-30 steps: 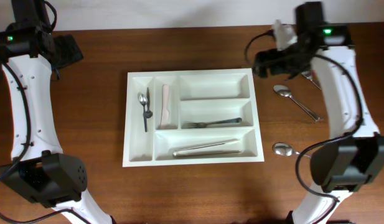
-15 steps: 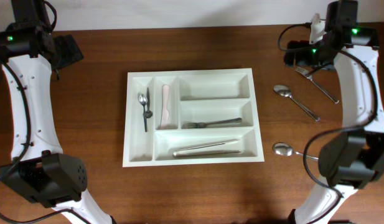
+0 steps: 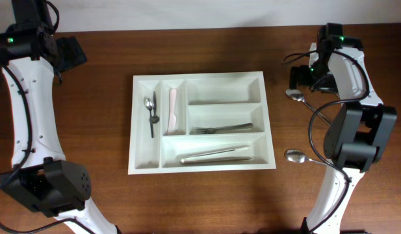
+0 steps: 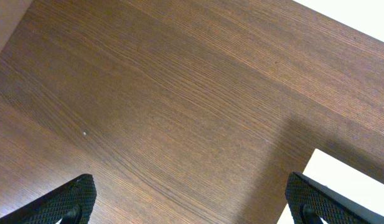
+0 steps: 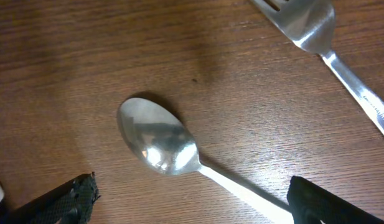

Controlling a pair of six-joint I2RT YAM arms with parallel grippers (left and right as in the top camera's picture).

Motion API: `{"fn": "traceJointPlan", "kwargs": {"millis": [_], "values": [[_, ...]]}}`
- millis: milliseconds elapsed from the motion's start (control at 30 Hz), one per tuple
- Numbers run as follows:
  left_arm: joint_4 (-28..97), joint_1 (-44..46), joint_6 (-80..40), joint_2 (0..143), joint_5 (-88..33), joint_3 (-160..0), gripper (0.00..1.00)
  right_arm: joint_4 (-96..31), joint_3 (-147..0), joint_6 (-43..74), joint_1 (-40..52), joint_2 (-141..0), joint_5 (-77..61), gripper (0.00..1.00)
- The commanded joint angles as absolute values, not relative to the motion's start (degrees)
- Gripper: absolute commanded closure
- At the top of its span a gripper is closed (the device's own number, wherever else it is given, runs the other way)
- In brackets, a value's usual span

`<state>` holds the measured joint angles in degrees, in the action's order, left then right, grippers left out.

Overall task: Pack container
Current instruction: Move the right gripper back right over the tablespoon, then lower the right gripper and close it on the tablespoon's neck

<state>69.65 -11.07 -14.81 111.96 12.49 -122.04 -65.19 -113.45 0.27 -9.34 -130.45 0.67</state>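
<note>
A: In the middle of the worktop (image 3: 90,149) lies the container (image 3: 223,91), its two narrow compartments toward the left edge. A fork (image 3: 219,128) lies in the middle wide compartment and a long utensil (image 3: 216,154) in the one nearest the front edge.

B: And the right hand (image 3: 301,77)?

A: It hovers near the far right corner, well apart from the container's right wall. Its fingers stand wide and hold nothing. The wrist view shows a spoon (image 5: 157,144) lying on the wood between them, untouched, and a second fork (image 5: 310,25) just beyond.

B: The left hand (image 3: 69,53)?

A: It is near the far left corner, also spread wide and empty, over bare wood. Only the container's far left corner shows at the edge of its view.

B: Anything else outside the container?

A: Another spoon (image 3: 294,156) lies near the right edge, beside the container's front right corner.
</note>
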Motion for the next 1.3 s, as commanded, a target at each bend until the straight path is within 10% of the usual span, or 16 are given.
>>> {"fn": "traceJointPlan", "kwargs": {"millis": [0, 1100, 1267], "values": [[69.7, -11.1, -15.0, 111.7, 12.9, -122.5, 0.01, -65.1, -113.7, 1.2, -10.3, -130.9, 1.8, 0.02], [69.7, -11.1, -15.0, 111.7, 12.9, -122.5, 0.01, -55.0, -100.1, -21.2, -12.3, -130.9, -7.1, 0.01], [69.7, -11.1, -15.0, 111.7, 12.9, -122.5, 0.01, -55.0, -99.6, -21.2, -12.3, -130.9, -7.1, 0.14]]}}
